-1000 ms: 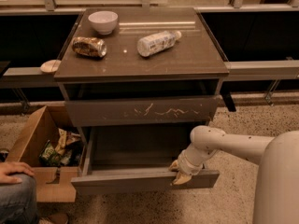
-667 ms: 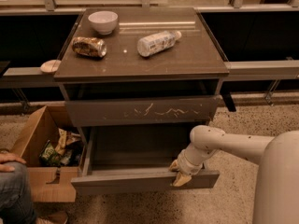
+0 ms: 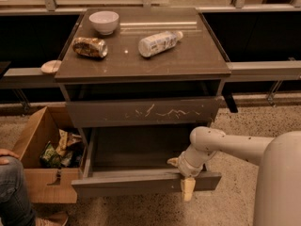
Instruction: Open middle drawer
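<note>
The middle drawer (image 3: 131,184) is a wide, shallow grey-brown drawer with a flat handleless front. It stands pulled well out below the taller front with white scratch marks (image 3: 141,112), and its inside looks dark and bare. My gripper (image 3: 181,177) is at the right part of the drawer's front panel. One pale finger (image 3: 173,162) is inside the drawer and the other (image 3: 187,191) hangs over the outer face, so the jaws straddle the front edge. My white arm (image 3: 221,145) reaches in from the right.
On the cabinet top (image 3: 197,62) lie a white bowl (image 3: 104,21), a dented drink can (image 3: 90,46) and a plastic bottle (image 3: 159,42). An open cardboard box (image 3: 33,140) with packets stands on the left floor. A person's knee (image 3: 11,187) shows at the lower left.
The drawer stands as before, but my gripper has opened fully. The person's leg at the lower left has shifted a little.
</note>
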